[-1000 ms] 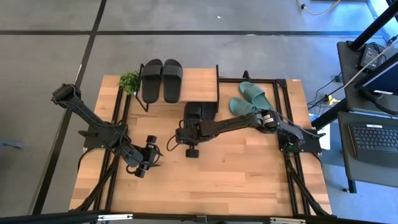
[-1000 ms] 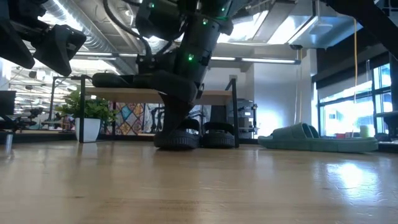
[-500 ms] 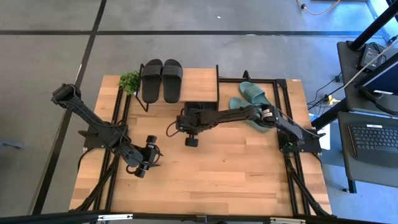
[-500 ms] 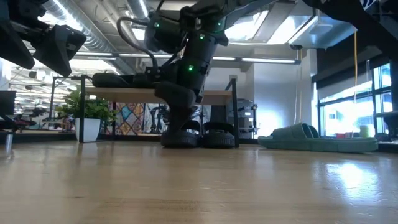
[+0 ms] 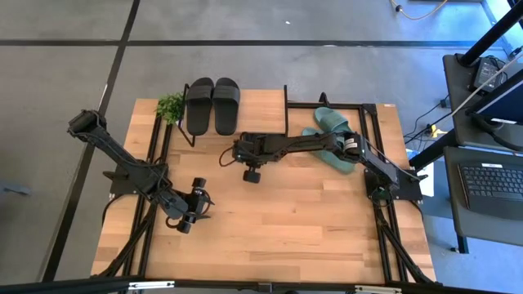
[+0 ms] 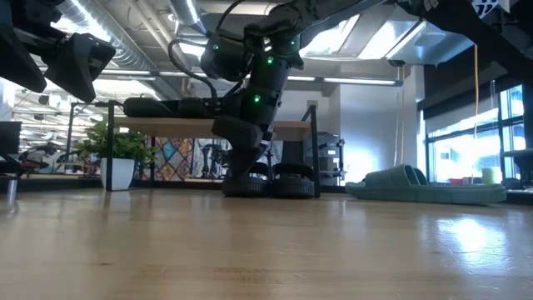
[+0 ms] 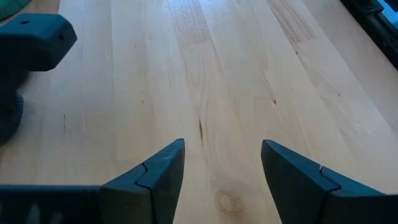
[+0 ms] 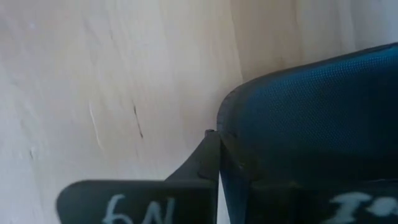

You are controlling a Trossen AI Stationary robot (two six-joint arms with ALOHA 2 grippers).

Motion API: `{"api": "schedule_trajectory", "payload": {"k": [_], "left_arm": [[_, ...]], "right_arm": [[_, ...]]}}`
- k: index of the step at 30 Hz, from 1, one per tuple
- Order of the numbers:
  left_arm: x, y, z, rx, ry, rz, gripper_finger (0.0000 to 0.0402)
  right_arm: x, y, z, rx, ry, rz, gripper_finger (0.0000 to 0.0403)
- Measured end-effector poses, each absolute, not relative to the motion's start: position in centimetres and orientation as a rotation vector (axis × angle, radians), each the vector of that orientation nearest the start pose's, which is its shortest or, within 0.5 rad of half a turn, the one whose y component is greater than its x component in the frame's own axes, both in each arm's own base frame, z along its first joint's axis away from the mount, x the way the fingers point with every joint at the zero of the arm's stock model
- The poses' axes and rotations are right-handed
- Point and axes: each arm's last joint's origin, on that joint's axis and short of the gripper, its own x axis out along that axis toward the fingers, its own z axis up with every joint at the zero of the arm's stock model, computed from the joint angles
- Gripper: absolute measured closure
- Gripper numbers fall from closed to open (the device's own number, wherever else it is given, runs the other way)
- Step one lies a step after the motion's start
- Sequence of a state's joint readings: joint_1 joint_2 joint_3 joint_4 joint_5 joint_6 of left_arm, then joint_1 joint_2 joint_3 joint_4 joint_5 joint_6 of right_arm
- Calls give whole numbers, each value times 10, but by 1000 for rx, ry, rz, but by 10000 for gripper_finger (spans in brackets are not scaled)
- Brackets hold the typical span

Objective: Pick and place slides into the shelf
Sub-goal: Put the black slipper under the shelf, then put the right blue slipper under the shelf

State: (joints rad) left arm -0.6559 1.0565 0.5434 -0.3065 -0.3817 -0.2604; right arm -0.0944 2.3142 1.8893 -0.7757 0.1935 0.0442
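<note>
The right tool [image 5: 242, 152] is clamped on a black slide [image 8: 311, 124] at the shelf [image 5: 260, 110] front edge. The left tool [image 7: 222, 165] waits spread over the tabletop [image 5: 286, 220]

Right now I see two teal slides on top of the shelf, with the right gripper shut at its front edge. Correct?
Not quite: the high view shows two black slides on the shelf; the right gripper is as stated.
</note>
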Motion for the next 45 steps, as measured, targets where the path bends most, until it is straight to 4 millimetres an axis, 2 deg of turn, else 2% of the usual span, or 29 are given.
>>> {"api": "schedule_trajectory", "payload": {"k": [12,24,30,37,42,45], "left_arm": [[163,-112,196,159,737,-162,198],[163,-112,196,158,737,-163,198],[163,-112,196,161,740,-162,198],[163,-112,196,164,744,-162,198],[163,-112,195,166,750,-160,198],[163,-112,195,165,748,-160,198]], "right_arm": [[479,-52,162,-13,1194,-284,393],[479,-31,166,-64,1192,-272,393],[464,1,202,-65,1193,-241,393],[430,44,255,-111,1212,-172,393],[399,61,276,-110,1300,-298,393],[380,70,281,-79,1396,-377,393]]}}
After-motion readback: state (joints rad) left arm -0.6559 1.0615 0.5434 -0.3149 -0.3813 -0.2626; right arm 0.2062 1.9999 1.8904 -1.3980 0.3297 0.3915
